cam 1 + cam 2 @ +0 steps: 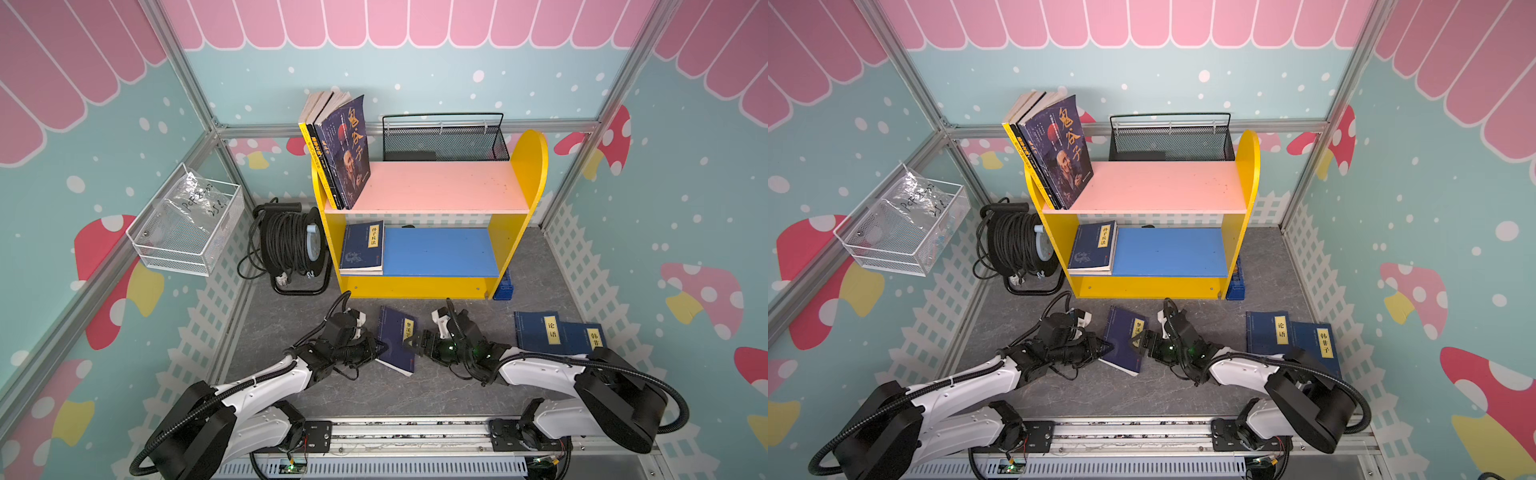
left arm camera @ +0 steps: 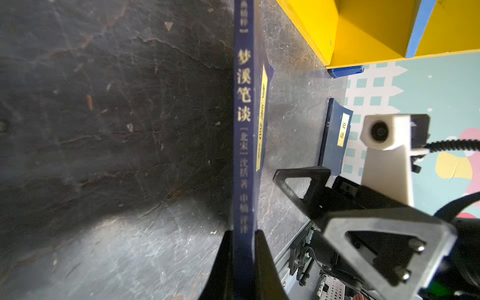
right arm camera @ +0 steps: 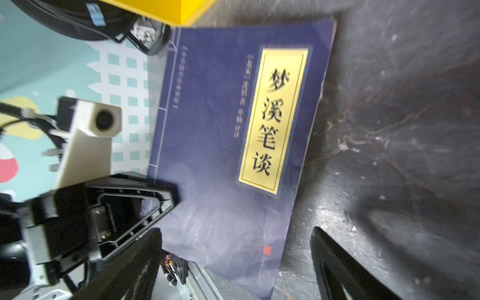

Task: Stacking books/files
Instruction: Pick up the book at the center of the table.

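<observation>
Your left tool (image 1: 380, 347) pinches navy book (image 1: 395, 332) by spine, lower middle of frame; right tool (image 1: 412, 344) spread at other edge (touching? unclear). Book points at shelf (image 1: 415, 287).

Robot lab booth — aluminium frame (image 1: 257, 129), mushroom-print walls (image 1: 685, 208) (playroom-style).

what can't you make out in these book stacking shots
- Black paperback upright on the pink shelf: cover hidden by the purple portrait book, both top views.
- Rightmost navy floor book with yellow label: near edge covered by the right arm, top views.
- Black wire-mesh basket: contents too dark.
- Middle navy floor book: small print blurred, right wrist view.
</observation>
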